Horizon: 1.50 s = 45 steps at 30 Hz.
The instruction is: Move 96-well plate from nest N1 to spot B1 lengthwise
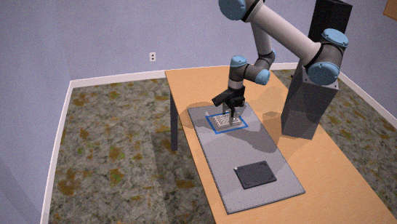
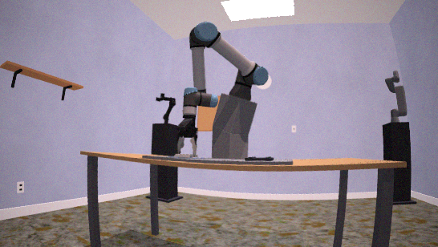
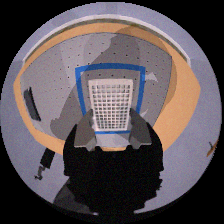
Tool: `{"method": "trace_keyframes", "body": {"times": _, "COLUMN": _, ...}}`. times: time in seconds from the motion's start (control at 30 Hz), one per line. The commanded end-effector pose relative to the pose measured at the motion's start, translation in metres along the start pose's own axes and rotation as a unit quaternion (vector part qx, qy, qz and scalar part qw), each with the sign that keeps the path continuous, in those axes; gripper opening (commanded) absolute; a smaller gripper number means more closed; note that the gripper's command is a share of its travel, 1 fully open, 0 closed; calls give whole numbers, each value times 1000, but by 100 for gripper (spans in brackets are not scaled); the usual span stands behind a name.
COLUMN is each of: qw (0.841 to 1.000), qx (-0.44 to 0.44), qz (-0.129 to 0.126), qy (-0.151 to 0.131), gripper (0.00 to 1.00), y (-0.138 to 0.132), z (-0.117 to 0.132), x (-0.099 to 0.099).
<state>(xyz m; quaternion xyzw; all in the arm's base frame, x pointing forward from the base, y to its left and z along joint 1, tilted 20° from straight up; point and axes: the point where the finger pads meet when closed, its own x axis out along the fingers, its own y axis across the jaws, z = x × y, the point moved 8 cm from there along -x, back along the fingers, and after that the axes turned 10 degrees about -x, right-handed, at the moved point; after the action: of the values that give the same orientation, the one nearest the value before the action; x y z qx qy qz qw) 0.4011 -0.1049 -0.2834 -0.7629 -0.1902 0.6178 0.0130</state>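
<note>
The white 96-well plate (image 1: pixel 226 121) lies inside the blue taped outline (image 1: pixel 227 124) on the grey mat, lengthwise within it. In the wrist view the plate (image 3: pixel 111 105) fills the middle of the outline (image 3: pixel 110 98). My gripper (image 1: pixel 230 118) stands upright over the plate and is shut on its near end, with the fingers on either side of it. In the side view the gripper (image 2: pixel 187 149) reaches down to mat level. The black plate nest (image 1: pixel 254 174) lies empty at the near end of the mat.
The grey mat (image 1: pixel 243 152) runs along the wooden table. The arm's grey pedestal (image 1: pixel 308 105) stands on the table to the right. The nest also shows in the wrist view at the left edge (image 3: pixel 32 103). Black pedestals stand on the floor behind the table.
</note>
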Motion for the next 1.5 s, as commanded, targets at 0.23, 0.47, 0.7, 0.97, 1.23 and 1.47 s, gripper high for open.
{"method": "trace_keyframes", "body": {"times": 0.23, "qw": 1000, "qx": 0, "qz": 1, "qy": 0, "gripper": 0, "y": 0, "z": 0, "x": 1}}
{"method": "trace_keyframes", "body": {"times": 0.47, "qw": 1000, "qx": 0, "qz": 1, "qy": 0, "gripper": 0, "y": 0, "z": 0, "x": 2}}
{"method": "trace_keyframes", "body": {"times": 0.7, "qw": 1000, "qx": 0, "qz": 1, "qy": 0, "gripper": 0, "y": 0, "z": 0, "x": 4}}
{"method": "trace_keyframes", "body": {"times": 0.97, "qw": 1000, "qx": 0, "qz": 1, "qy": 0, "gripper": 100, "y": 0, "z": 0, "x": 4}}
{"method": "trace_keyframes", "body": {"times": 1.23, "qw": 1000, "qx": 0, "qz": 1, "qy": 0, "gripper": 100, "y": 0, "z": 0, "x": 4}}
{"method": "trace_keyframes", "body": {"times": 1.47, "qw": 1000, "qx": 0, "qz": 1, "qy": 0, "gripper": 100, "y": 0, "z": 0, "x": 4}}
